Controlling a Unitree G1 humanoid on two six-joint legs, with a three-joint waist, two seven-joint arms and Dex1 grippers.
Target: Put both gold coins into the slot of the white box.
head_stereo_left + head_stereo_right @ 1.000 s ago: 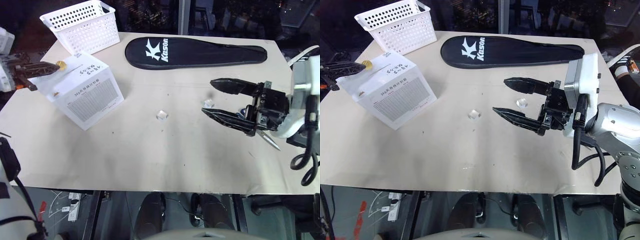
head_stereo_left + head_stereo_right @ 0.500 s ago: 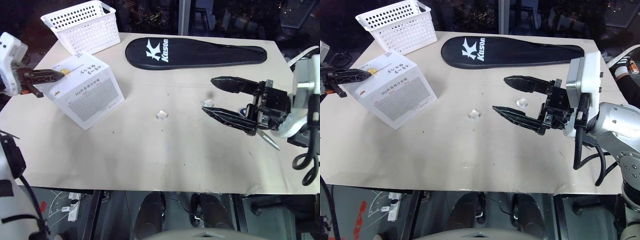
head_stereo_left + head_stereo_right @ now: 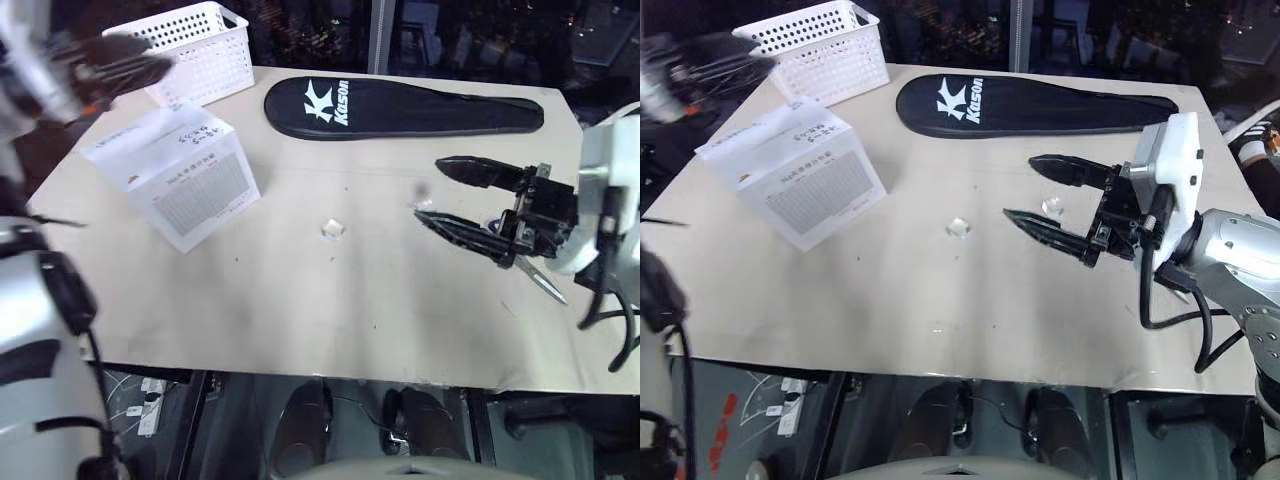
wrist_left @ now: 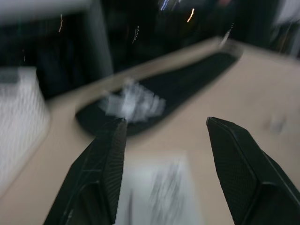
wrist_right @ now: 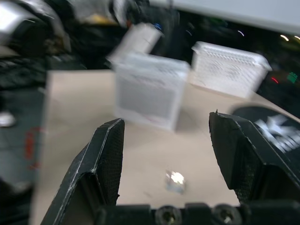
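The left gripper [image 3: 120, 60] is smeared by motion at the far left corner of the pale beige worktop [image 3: 300, 300], raised above the white cardboard box with black print and a grey fine-print panel [image 3: 175, 175]; in the head views its outline is hard to make out; in its own wrist view the two black fingers [image 4: 105, 173] stand well apart with nothing between them, and the box below them is a pale blur; the slot on the box's top face cannot be made out.

Two small pale glinting pieces lie on the worktop; one [image 3: 333, 229] sits alone near the middle, well apart from the box; the other [image 3: 1050, 206] lies between the fingers of the right gripper [image 3: 1050, 192], too small to tell whether anything touches it; whether these are the gold coins is not clear at this size.

The right gripper reaches in roughly level from the right, pointing toward the left side, jaws wide and holding nothing; its wrist view looks past the middle piece to the box.

A white perforated plastic basket [image 3: 195, 45] stands at the far left corner, just behind the box; a long black fabric racket case with white lettering [image 3: 400, 103] lies along the far edge; a metal tip [image 3: 545, 283] shows under the right wrist, mostly hidden.
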